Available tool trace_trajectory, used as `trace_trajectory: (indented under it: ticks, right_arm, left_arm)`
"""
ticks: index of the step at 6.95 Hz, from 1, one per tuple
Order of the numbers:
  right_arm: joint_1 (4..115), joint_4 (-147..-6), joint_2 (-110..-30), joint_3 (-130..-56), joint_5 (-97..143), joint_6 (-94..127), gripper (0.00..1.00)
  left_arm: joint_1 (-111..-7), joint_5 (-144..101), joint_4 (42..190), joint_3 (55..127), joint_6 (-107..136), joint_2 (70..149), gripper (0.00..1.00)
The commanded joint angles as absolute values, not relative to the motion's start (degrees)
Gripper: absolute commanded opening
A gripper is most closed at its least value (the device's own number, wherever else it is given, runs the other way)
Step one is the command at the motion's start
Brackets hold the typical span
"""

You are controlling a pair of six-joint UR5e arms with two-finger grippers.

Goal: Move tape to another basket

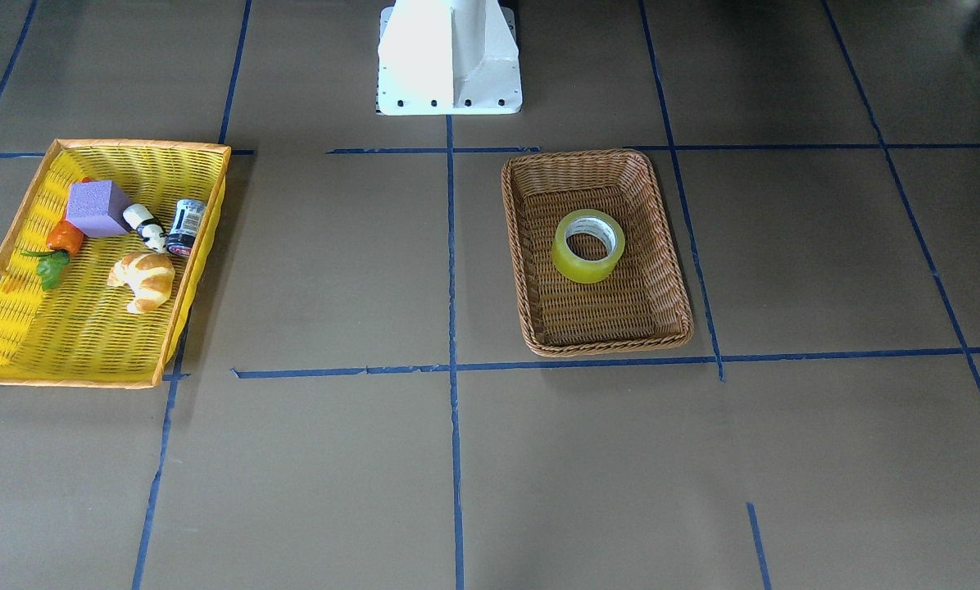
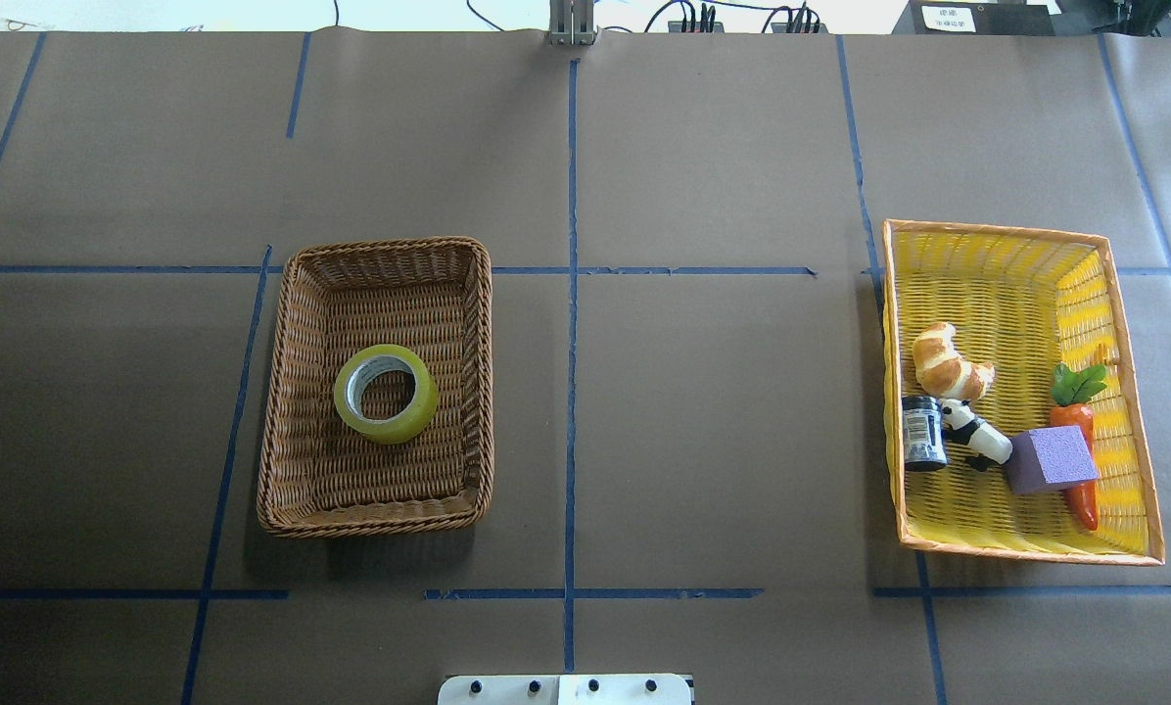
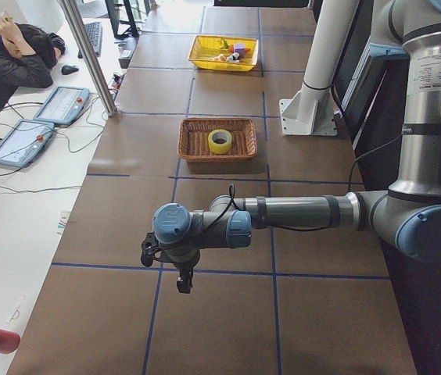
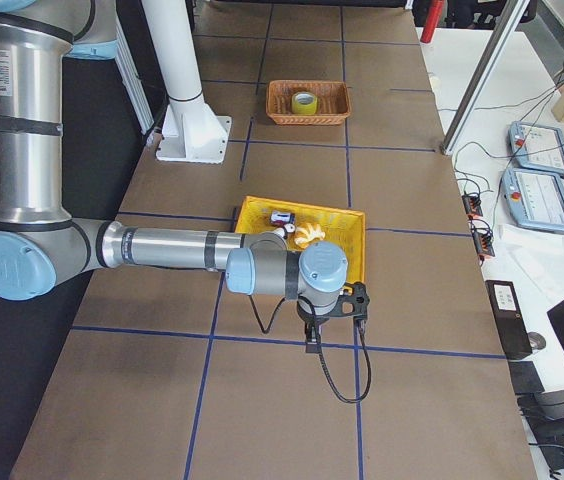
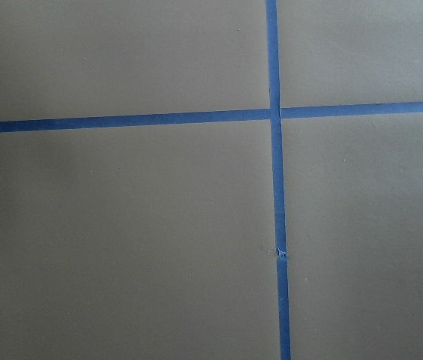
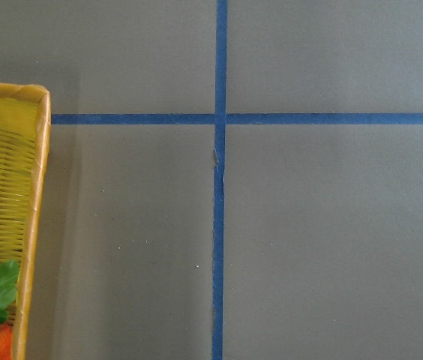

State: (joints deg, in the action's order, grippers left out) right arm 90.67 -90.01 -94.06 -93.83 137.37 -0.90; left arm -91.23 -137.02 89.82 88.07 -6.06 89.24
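Note:
The tape (image 2: 386, 393), a yellow-green roll with a pale core, lies flat in the middle of the brown wicker basket (image 2: 287, 392). It shows there in the front view (image 1: 588, 245) and the left side view (image 3: 220, 141) too. The left gripper (image 3: 183, 280) hangs over bare table at the near end, far from the basket. The right gripper (image 4: 311, 338) hangs over the table just beyond the yellow basket (image 4: 262, 215). Both show only in the side views, so I cannot tell whether they are open or shut. Neither wrist view shows fingers.
The yellow orange-rimmed basket (image 2: 1124, 323) holds a croissant (image 2: 948, 361), a dark can (image 2: 923, 432), a panda toy (image 2: 977, 437), a purple block (image 2: 1051, 458) and a carrot (image 2: 1078, 421). The robot's white base (image 1: 449, 57) stands at the table edge. A person (image 3: 9, 62) sits at a side desk.

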Motion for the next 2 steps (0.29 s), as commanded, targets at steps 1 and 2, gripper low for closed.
trace_trajectory:
  ticks: [1, 2]
  right_arm:
    - [90.7, -90.0, -93.87, -93.87, 137.37, -0.88, 1.0]
    - [90.7, -90.0, -93.78, -93.87, 137.37, -0.88, 1.0]
  left_arm:
    - [-91.23, -137.02, 89.82, 88.07, -6.06, 89.21, 1.0]
    - [-91.23, -137.02, 89.91, 88.07, -6.06, 89.3, 1.0]
